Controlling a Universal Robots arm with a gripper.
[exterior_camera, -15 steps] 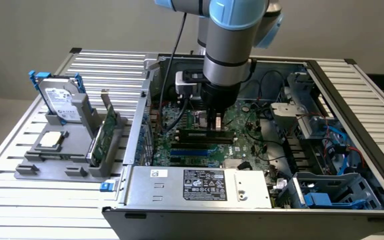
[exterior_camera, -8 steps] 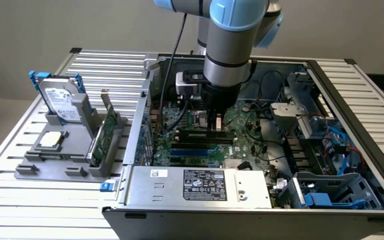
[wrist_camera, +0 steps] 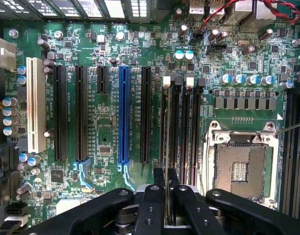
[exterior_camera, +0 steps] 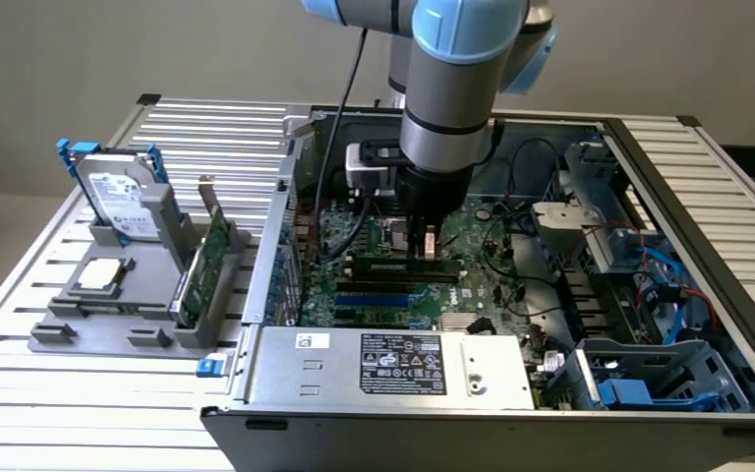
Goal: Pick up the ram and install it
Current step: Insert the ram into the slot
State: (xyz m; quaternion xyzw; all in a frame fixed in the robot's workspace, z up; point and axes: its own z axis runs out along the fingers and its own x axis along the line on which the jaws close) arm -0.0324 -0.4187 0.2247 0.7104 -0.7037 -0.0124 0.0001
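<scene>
Wrist view catches claw [wrist_camera: 167, 177] pinching the ram [wrist_camera: 167, 205] edge-on over memory slots [wrist_camera: 182, 122]; exterior view shows the case [exterior_camera: 509, 438].

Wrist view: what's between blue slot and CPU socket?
Wrist view shows one black slot, then the memory slots, with the gripper holding the ram at them.

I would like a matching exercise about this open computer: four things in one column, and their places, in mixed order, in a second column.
Things:
1. the ram
2. the hard drive
3. the blue slot
4. the processor socket

Places:
a. standing in the grey holder
b. framed in metal on the motherboard
c. between the fingers of the gripper
d. between black slots

Pairs: 1-c; 2-a; 3-d; 4-b
</scene>
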